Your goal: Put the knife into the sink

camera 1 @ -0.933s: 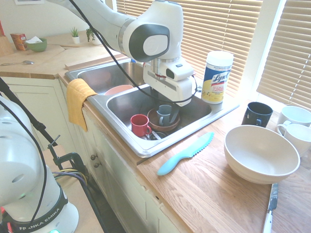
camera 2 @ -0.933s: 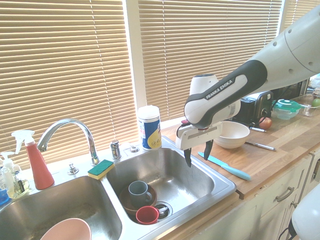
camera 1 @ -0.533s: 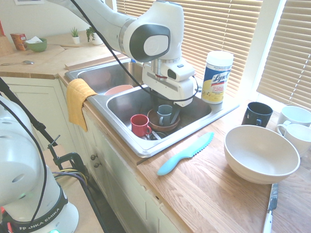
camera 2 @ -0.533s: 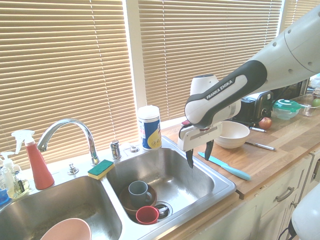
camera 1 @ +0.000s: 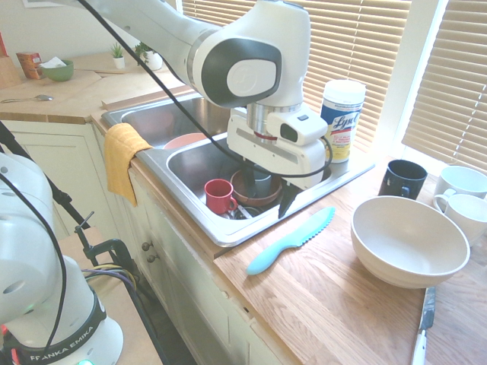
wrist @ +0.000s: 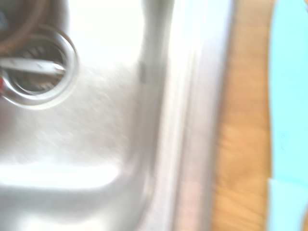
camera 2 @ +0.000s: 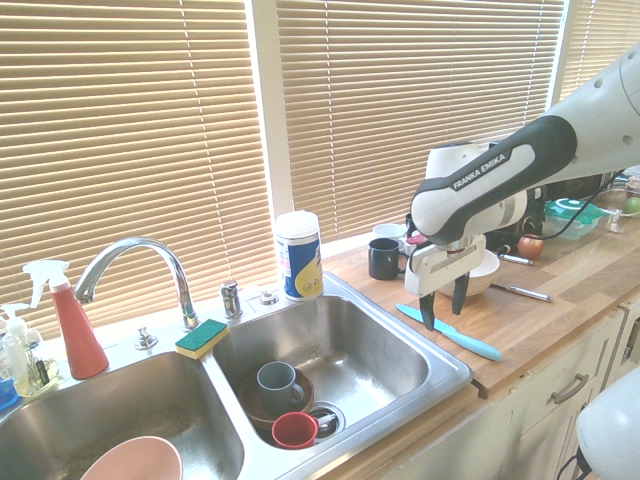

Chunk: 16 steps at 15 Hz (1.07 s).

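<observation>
sink: your rectangular stainless steel double-basin sink (camera 1: 228, 232) takes up the left end of the wooden countertop (camera 1: 335, 304). The basin nearer the counter holds a red mug (camera 1: 219, 196) and a grey mug sitting in a brown bowl (camera 2: 262, 400).

gripper: your white two-finger gripper (camera 2: 444, 308) hangs pointing down over the sink's rim on the counter side, dark fingers (camera 2: 428, 311) spread wide with nothing between them.

knife: the one-piece light turquoise plastic knife (camera 1: 291, 240) lies flat on the wood just beside that rim, not in the sink. The wrist view shows it as a blurry turquoise strip (wrist: 288, 115) next to the steel edge.

wipes: a white Lysol canister (camera 1: 339, 120) stands at the sink's back corner by the window.

bowl: a big white bowl (camera 1: 408, 240) sits further right, toward the counter's window side.
</observation>
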{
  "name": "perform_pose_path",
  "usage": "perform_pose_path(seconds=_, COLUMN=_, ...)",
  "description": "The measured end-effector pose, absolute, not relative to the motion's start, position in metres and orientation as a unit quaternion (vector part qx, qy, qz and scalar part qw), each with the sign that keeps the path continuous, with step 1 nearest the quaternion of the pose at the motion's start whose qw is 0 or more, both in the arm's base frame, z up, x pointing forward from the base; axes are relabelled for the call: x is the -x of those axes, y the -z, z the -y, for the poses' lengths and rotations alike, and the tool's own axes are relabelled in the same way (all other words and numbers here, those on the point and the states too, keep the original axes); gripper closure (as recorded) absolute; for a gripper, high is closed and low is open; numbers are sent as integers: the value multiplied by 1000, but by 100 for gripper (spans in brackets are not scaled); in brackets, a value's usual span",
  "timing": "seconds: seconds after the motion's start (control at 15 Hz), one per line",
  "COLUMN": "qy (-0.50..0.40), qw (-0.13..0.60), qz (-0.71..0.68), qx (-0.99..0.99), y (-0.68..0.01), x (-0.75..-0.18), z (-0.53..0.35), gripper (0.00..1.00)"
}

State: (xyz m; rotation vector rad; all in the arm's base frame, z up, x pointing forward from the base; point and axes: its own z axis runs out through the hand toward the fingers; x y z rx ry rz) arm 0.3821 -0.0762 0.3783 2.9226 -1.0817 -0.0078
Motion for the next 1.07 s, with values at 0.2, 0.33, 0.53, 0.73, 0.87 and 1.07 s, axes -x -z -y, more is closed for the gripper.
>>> perform_pose_path(seconds=0.2, qy=0, qw=19, qz=351, qx=-936, y=-366, x=-359, z=100, gripper=0)
perform_pose_path(seconds=0.33, qy=-3, qw=19, qz=351, qx=-936, y=-359, x=-350, z=113, gripper=0)
perform_pose_path(seconds=0.53, qy=-12, qw=14, qz=345, qx=-938, y=-357, x=-349, z=124, gripper=0)
perform_pose_path(seconds=0.73, qy=-16, qw=10, qz=344, qx=-939, y=-352, x=-350, z=131, gripper=0)
perform_pose_path(seconds=0.87, qy=-17, qw=8, qz=349, qx=-937, y=-343, x=-351, z=139, gripper=0)
perform_pose_path(seconds=1.07, qy=-14, qw=7, qz=353, qx=-936, y=-330, x=-353, z=146, gripper=0)
